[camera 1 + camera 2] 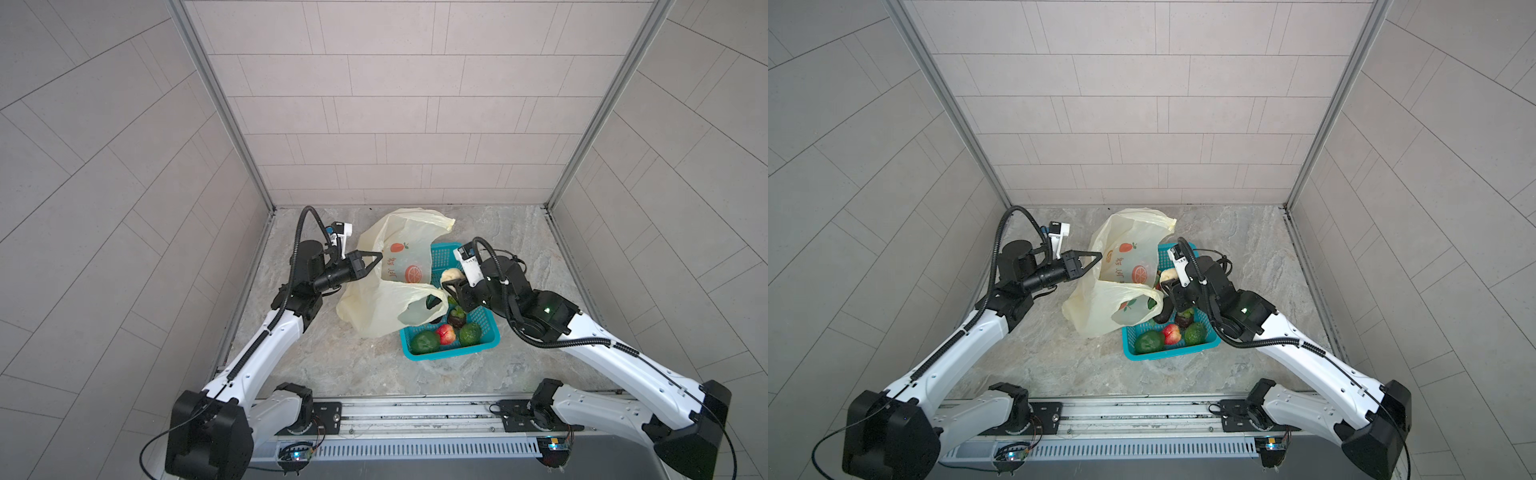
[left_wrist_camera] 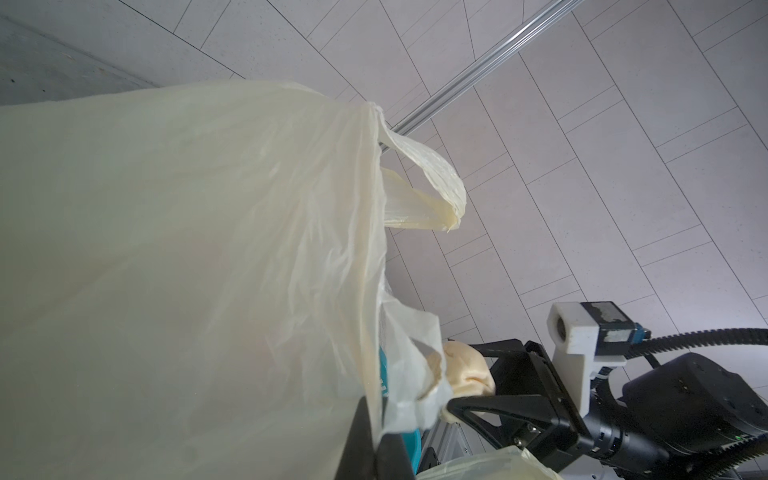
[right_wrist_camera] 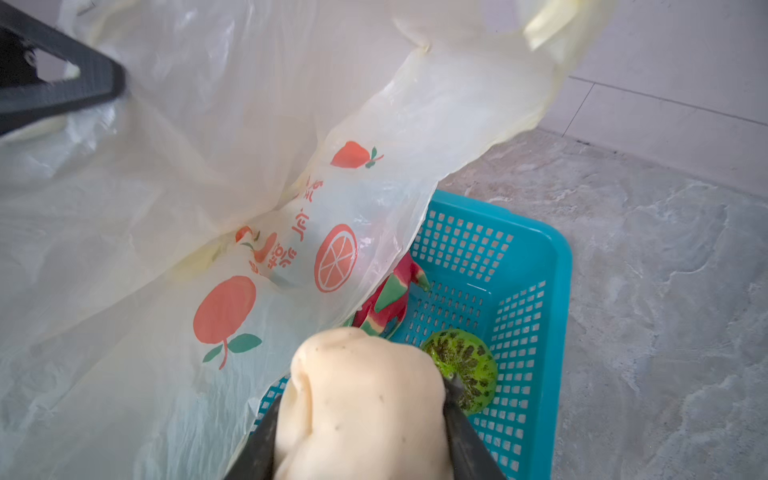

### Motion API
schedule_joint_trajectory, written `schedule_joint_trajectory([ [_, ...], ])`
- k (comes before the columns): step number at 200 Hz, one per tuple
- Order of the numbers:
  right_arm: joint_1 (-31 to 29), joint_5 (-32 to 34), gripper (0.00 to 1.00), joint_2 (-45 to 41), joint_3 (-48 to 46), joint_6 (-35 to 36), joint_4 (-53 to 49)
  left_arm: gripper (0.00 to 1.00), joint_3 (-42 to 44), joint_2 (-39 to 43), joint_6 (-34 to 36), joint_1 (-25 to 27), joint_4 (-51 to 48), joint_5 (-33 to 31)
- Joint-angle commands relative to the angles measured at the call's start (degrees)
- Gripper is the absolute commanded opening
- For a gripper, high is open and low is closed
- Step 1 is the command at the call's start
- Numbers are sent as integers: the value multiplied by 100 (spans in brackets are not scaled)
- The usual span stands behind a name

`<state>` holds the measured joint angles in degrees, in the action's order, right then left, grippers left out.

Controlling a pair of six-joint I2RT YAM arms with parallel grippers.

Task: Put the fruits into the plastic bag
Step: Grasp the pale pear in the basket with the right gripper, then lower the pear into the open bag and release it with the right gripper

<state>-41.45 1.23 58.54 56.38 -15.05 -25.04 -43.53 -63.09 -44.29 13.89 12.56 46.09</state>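
At frame centre, the left gripper (image 1: 376, 258) pinches the plastic bag (image 1: 374, 307) rim; right gripper (image 3: 361, 415) fingers clamp a cream fruit (image 3: 357, 399).

Three walls (image 1: 399, 104) clad in pale grey rectangular tiles, laid in staggered rows, enclose the space on the back and both sides. Slim metal strips (image 1: 220, 104) run down the two rear corners where the walls meet. The floor (image 1: 519, 257) is a mottled grey stone-look surface with lighter veins, and dark specks collect along its back edge. Along the near edge lies a metal rail (image 1: 415, 415) with a slotted grille (image 1: 415, 449) in front of it. The light is soft and even, with only faint shadows on the floor.
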Motion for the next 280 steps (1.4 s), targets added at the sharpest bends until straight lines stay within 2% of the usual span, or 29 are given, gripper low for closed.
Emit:
schedule_joint_trajectory([
  [1, 14, -177, 29, -43, 247, 188, 211, 0, 25, 69, 83, -28, 75, 45],
  [64, 8, -1764, 30, 1225, 1321, 462, 618, 0, 146, 170, 44, -32, 142, -7],
  [113, -250, -2351, 31, 2573, 1952, -28, 1554, 0, 372, 205, -549, -31, 841, -137],
  [152, -286, -2752, 32, 3298, 1759, -1087, 2727, 0, 591, 231, -1147, -35, 1628, -229],
  [169, -286, -2756, 33, 3515, 1554, -1466, 3057, 0, 609, 262, -1126, -37, 1598, -236],
  [206, -301, -2599, 37, 3798, 1297, -1670, 3192, 0, 671, 289, -1141, -60, 1594, -235],
  [250, -385, -2183, 43, 4172, 1408, -1488, 2560, 0, 670, 280, -1117, -69, 1536, -133],
  [280, -425, -1652, 53, 4305, 1674, -1189, 1647, 0, 702, 305, -945, -127, 1091, -76],
])
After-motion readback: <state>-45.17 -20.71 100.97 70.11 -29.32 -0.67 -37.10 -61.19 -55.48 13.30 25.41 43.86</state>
